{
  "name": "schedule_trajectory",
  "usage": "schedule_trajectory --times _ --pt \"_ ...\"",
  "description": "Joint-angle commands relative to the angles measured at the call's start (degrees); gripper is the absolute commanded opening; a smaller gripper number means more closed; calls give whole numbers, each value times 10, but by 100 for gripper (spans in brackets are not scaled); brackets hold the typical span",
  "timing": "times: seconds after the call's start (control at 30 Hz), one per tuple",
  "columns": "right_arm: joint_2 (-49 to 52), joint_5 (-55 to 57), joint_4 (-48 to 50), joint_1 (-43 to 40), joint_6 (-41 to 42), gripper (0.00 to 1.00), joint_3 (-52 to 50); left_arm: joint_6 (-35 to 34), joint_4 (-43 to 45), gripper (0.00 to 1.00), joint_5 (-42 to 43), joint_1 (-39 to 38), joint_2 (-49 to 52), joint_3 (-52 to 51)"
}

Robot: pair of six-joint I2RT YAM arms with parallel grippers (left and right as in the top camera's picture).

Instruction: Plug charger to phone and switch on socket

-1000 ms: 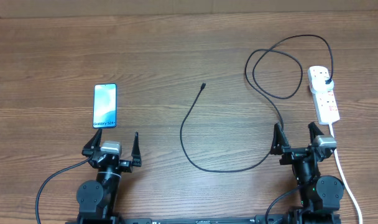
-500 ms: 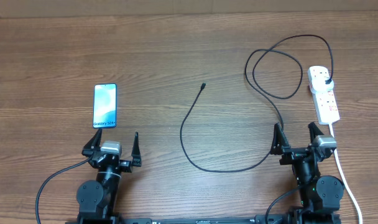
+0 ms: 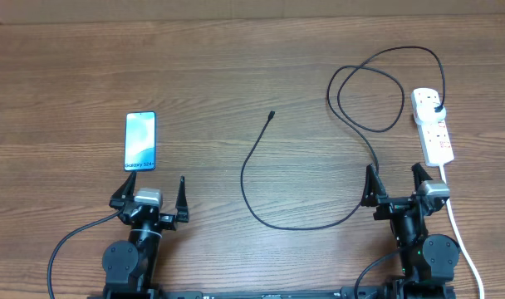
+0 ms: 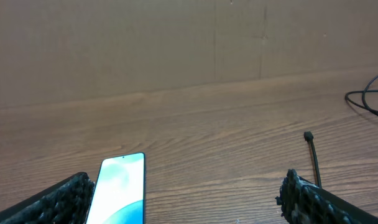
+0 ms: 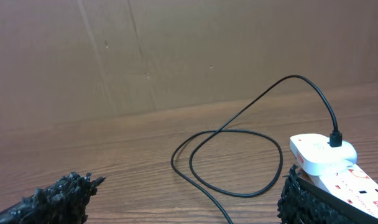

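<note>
While the tip of the charger (image 3: 243,174) lies far from the phone (image 3: 140,141), the left gripper (image 3: 150,189) and right gripper (image 3: 394,178) are spread apart, empty, and the socket (image 3: 433,126) waits untouched.

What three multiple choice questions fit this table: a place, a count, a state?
1. Where does the phone lie?
A. ahead of the left gripper
B. at the centre
C. at the far right
2. How many plugs sit in the power strip?
A. none
B. one
C. three
3. The charger's connector tip is:
A. in the phone
B. lying free on the table
C. held in jaws
Answers: 1 A, it lies just beyond that gripper; 2 B, one black plug is in the strip's far end; 3 B, the tip rests alone mid-table.
</note>
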Motion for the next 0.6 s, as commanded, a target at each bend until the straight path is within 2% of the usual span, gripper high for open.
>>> schedule_trajectory --times 0.0,0.23,0.57 --pt "-6 4 1 3 2 100 -6 7 -1 100 -8 -2 -2 -2" --pt "-6 4 1 3 2 100 -6 2 -2 100 -9 -2 -2 -2" --pt "-6 4 2 3 2 100 -6 -68 1 100 -21 -1 -1 -2"
